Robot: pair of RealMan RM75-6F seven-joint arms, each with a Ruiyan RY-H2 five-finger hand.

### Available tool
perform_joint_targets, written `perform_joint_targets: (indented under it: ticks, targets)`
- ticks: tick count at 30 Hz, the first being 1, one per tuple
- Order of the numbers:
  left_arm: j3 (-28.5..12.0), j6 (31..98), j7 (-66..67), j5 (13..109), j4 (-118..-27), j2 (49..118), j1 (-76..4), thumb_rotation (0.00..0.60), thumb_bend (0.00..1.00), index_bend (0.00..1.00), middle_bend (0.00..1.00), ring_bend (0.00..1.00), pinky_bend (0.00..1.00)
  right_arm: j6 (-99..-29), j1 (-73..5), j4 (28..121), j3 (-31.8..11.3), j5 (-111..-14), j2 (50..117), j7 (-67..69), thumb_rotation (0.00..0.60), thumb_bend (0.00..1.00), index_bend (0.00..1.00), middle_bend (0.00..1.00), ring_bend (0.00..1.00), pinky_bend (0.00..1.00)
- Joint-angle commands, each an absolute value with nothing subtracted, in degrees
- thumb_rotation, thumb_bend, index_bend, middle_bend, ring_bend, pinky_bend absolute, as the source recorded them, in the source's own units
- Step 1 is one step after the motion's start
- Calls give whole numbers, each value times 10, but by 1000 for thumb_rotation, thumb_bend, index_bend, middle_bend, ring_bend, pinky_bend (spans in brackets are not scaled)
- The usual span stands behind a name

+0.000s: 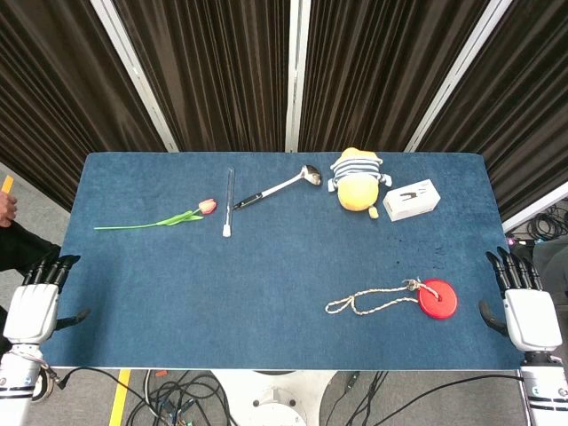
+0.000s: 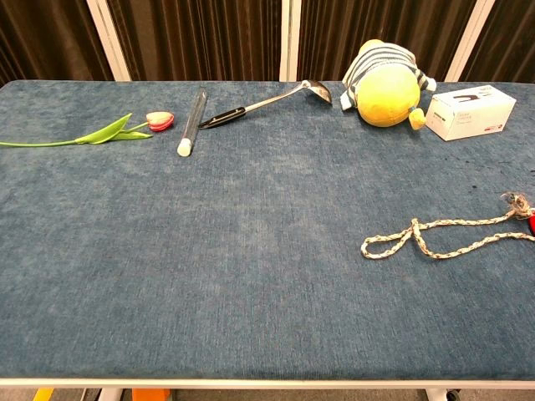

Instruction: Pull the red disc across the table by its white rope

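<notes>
The red disc (image 1: 437,298) lies flat on the blue table near its front right corner; the chest view shows only a sliver of it (image 2: 532,223) at the right edge. Its white rope (image 1: 373,300) trails left from the disc in a loose loop, also seen in the chest view (image 2: 435,237). My right hand (image 1: 525,306) hovers off the table's right edge, fingers apart and holding nothing, a short way right of the disc. My left hand (image 1: 37,300) hangs off the left edge, empty with fingers extended. Neither hand shows in the chest view.
Along the back lie a tulip (image 1: 169,218), a clear tube (image 1: 229,202), a ladle (image 1: 280,186), a yellow plush toy (image 1: 357,182) and a white box (image 1: 410,199). The table's front edge (image 1: 266,366) runs close below the rope.
</notes>
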State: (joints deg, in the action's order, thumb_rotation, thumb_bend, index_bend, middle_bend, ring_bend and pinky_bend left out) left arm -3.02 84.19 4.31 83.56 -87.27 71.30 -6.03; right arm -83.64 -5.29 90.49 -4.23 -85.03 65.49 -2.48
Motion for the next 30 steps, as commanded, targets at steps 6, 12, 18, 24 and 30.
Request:
perform_joint_targets:
  ticks: [6, 12, 18, 24, 30]
  targets:
    - [-31, 830, 43, 835, -876, 710, -67, 600, 112, 156, 152, 49, 139, -841, -50, 906, -47, -842, 651, -18, 600, 261, 0, 0, 0, 0]
    - [-24, 814, 45, 860, -890, 712, -84, 600, 112, 156, 152, 49, 140, -841, -51, 903, -48, -842, 653, -19, 600, 261, 0, 0, 0, 0]
    - [-17, 777, 48, 918, -906, 732, -131, 600, 112, 156, 152, 49, 143, -840, -51, 900, -52, -835, 648, -16, 600, 261, 0, 0, 0, 0]
    - [-36, 714, 30, 966, -883, 785, -214, 600, 123, 169, 186, 75, 159, -842, -49, 895, -54, -829, 645, -17, 600, 261, 0, 0, 0, 0]
    - [-40, 625, 43, 998, -874, 829, -301, 600, 127, 172, 193, 86, 174, -841, -46, 889, -59, -815, 639, -13, 600, 262, 0, 0, 0, 0]
